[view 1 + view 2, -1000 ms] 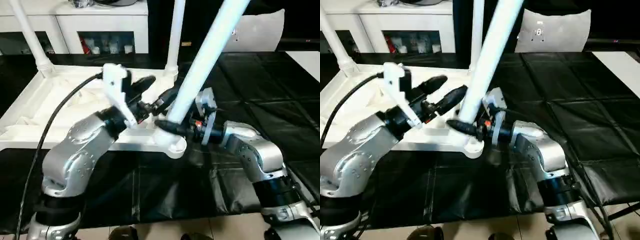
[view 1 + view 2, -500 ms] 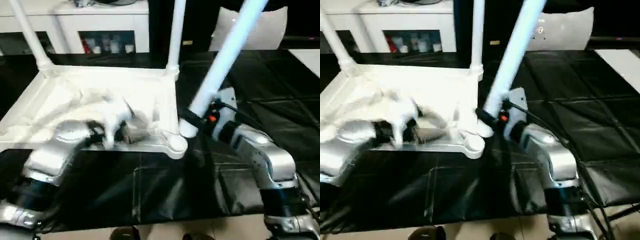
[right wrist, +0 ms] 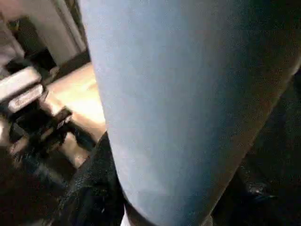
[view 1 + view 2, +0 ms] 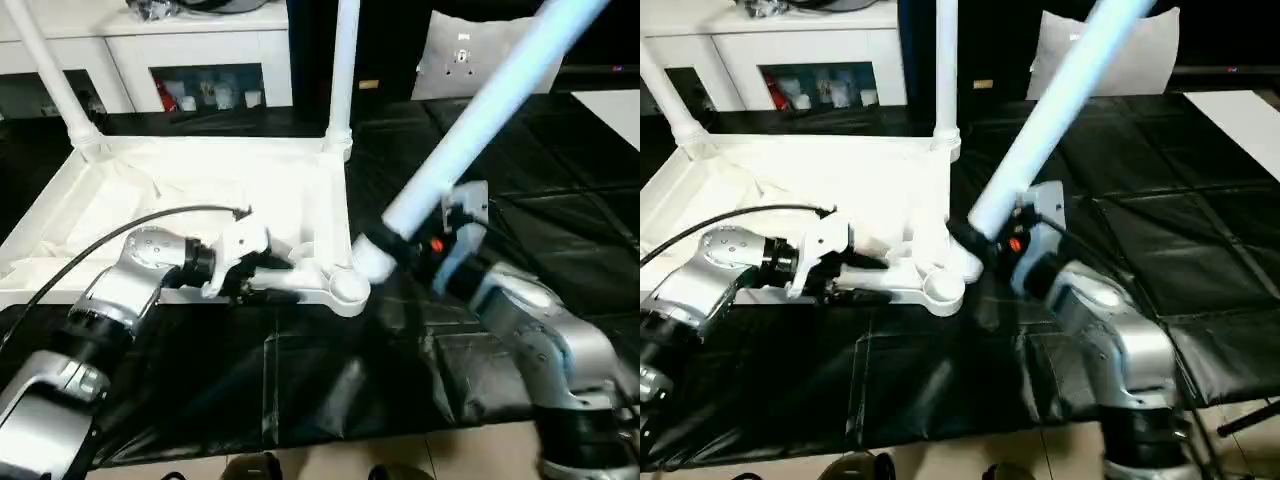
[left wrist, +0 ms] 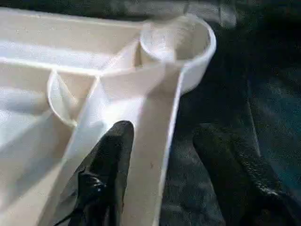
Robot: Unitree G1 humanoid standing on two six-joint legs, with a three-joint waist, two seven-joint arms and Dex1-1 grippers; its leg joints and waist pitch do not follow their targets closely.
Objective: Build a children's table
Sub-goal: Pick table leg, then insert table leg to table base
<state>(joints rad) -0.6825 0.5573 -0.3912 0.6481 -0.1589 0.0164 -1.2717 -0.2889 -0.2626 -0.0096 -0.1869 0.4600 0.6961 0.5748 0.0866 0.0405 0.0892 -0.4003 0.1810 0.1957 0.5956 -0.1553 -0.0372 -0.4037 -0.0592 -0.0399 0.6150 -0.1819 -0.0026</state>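
The children's table (image 4: 200, 195) lies upside down on the black-covered work table (image 4: 560, 200), ribbed underside up, at about ten o'clock from the middle of the head camera's picture. Two legs (image 4: 343, 70) stand upright in its far corner sockets, one at the far right corner and the other (image 4: 50, 75) at the far left. The near right corner socket (image 4: 345, 288) stands open.

A third leg (image 4: 480, 120) is clamped at its lower end in the right gripper (image 4: 385, 248), one black finger on each side. It leans up toward one o'clock, and its foot hangs just beside the open socket, at that socket's two o'clock; whether they touch I cannot tell.

The left gripper (image 4: 268, 280) lies low at the table top's near rim, at nine o'clock from the open socket, pointing toward it. In the left wrist view one finger (image 5: 110, 155) rests inside the rim on the ribbed plastic and the other sits outside over the black cover, so the rim stands between jaws that are parted; I cannot tell whether they pinch it.

That makes three legs and two grippers. A flat white panel (image 4: 470, 65) leans at the far edge, bearing a small dark mark too small to read. White cabinets (image 4: 190, 40) stand behind, with small bottles on a shelf, their labels unreadable.
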